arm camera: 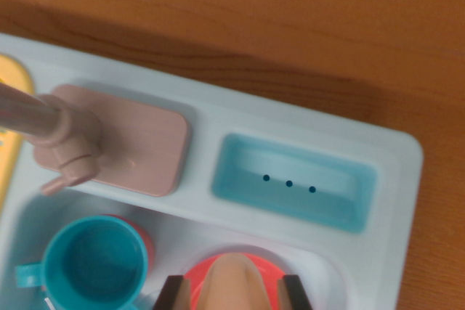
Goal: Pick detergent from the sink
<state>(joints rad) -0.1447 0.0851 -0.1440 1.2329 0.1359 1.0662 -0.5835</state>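
Note:
The detergent (234, 275) is a peach bottle, seen from above at the bottom edge of the wrist view, over the white sink basin (182, 231). My gripper (234, 294) has a dark fingertip on each side of the bottle, both pressed against it, so it looks shut on the bottle. The bottle's lower body is hidden below the frame, as is whether it rests on the basin floor.
A teal cup (94, 266) stands in the basin at the wrist view's left, close to the bottle. Behind it are the pink faucet (65, 143) on its pink base and a teal soap tray (294, 183). A yellow part (9, 99) shows at the left edge. The wooden table (290, 19) lies beyond.

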